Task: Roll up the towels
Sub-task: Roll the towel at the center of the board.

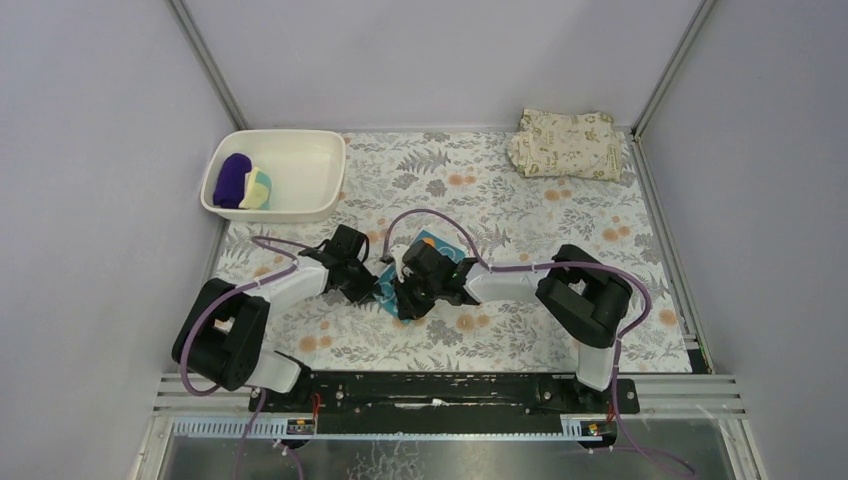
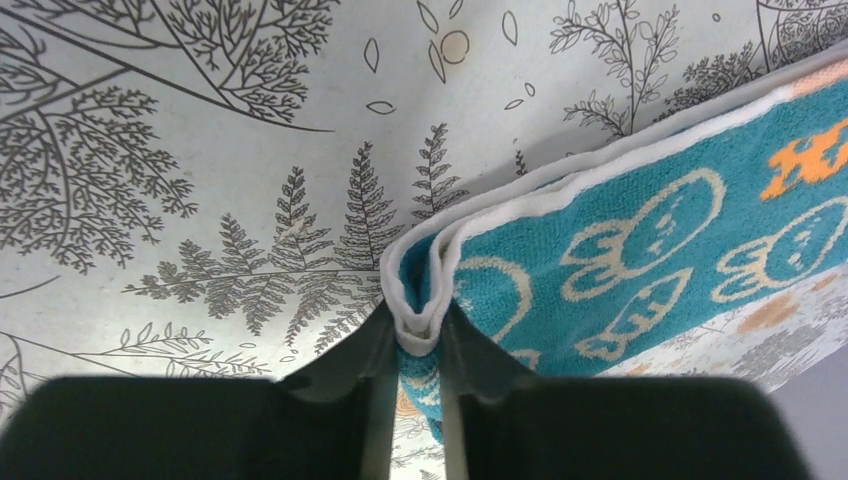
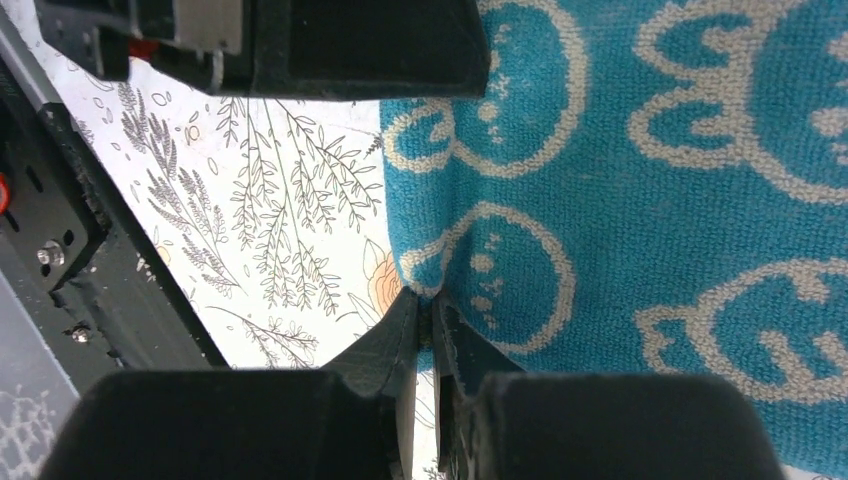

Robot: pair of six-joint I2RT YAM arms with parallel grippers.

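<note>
Grip check: left gripper (image 2: 415,340) is pinched shut on the white-hemmed corner of the teal terry towel with white swirl print (image 2: 640,230). The hem is doubled over between its fingers. Right gripper (image 3: 425,310) is clamped together on the same towel's edge, just beside the left one, whose black body fills the top of the right wrist view.

Key relation: the towel sits mid-table on the grey fern-print cover (image 1: 520,210), under both wrists. In the top view its visible parts run diagonally from near-left to far-right. Both pinches are at the near-left end, so the free cloth extends away from the fingers toward the far right. My read is that the roll has to travel that way, with both arms moving together to keep the hem straight. Neither arm is clearly nearer, since both are already on it.

Count:
- Towels: 3.
  - The teal one is on the table.
  - A dark purple rolled towel (image 1: 233,180) and a pale yellow rolled towel (image 1: 258,188) touch in the left end of the white plastic tub (image 1: 300,150) at far left.
- Tubs: 1.
- Beige leaf-print folded cloth (image 1: 565,143): 1, in the far right corner, well apart from the rest.
</note>
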